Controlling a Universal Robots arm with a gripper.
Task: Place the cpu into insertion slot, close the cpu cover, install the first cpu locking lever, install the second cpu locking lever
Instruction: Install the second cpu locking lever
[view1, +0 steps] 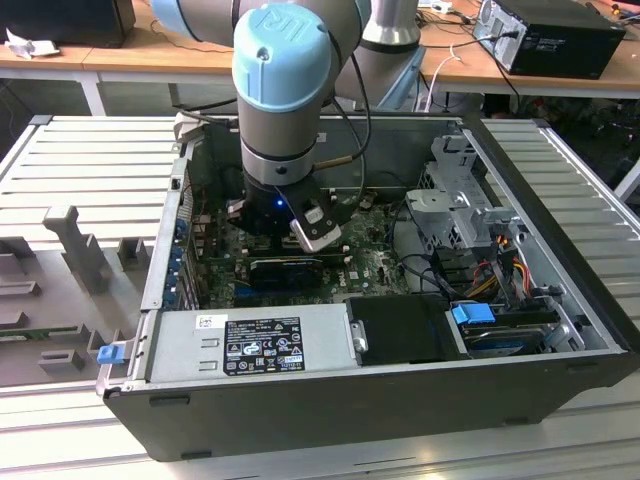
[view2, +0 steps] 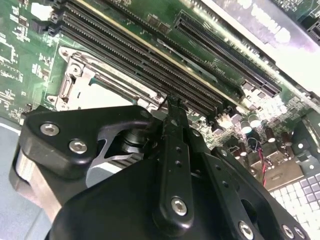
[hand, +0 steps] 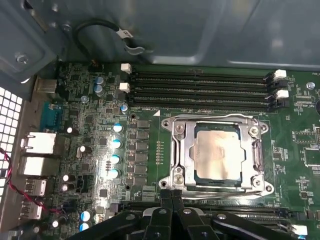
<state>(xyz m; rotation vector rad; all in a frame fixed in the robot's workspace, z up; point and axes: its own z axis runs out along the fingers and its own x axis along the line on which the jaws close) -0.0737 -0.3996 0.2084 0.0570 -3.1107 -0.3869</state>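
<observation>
gripper (hand: 171, 196) fingers pressed together, empty, just beside the slot's rim | cpu (hand: 218, 152) seated in slot (hand: 176, 150) on the green motherboard (hand: 145, 100) | cover (hand: 182, 150) down around cpu | arm (view1: 285, 120) reaching into the open case (view1: 560, 200)

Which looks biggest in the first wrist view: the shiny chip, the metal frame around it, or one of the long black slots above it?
Largest to smallest as they look in the first wrist view:
1. Long black slot, longest by far though thin.
2. Metal frame around the chip.
3. Chip, sitting inside the frame.
</observation>
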